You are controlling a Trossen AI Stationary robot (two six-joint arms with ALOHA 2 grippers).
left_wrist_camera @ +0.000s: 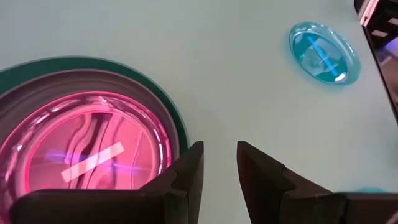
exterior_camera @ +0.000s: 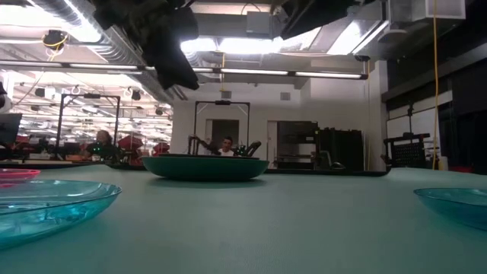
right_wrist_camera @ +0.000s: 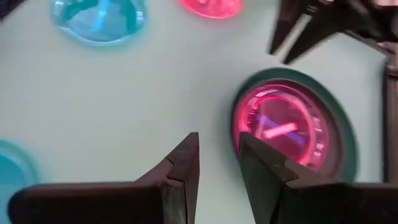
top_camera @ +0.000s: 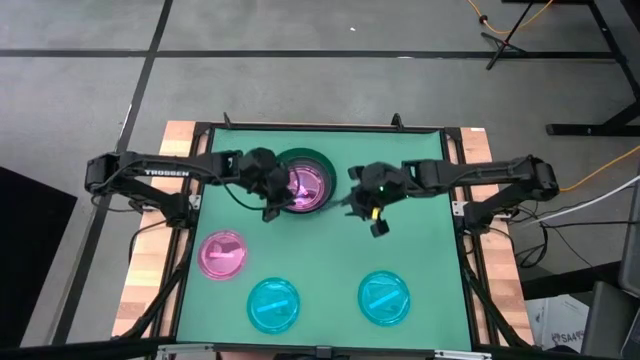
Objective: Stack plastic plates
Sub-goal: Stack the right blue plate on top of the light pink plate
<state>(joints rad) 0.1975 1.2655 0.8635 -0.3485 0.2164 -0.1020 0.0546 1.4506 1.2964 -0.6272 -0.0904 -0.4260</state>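
A stack stands at the far middle of the table: the large dark green plate holds the dark grey plate, with translucent pink plate nested on top. One pink plate and two cyan plates lie apart near the front edge. My left gripper hovers over the stack's left near rim, fingers a little open and empty. My right gripper hangs right of the stack, also a little open and empty.
The green mat is bare between the stack and the three single plates. In the low view the green plate sits on the mat with both grippers raised well above it. People and equipment show in the room behind.
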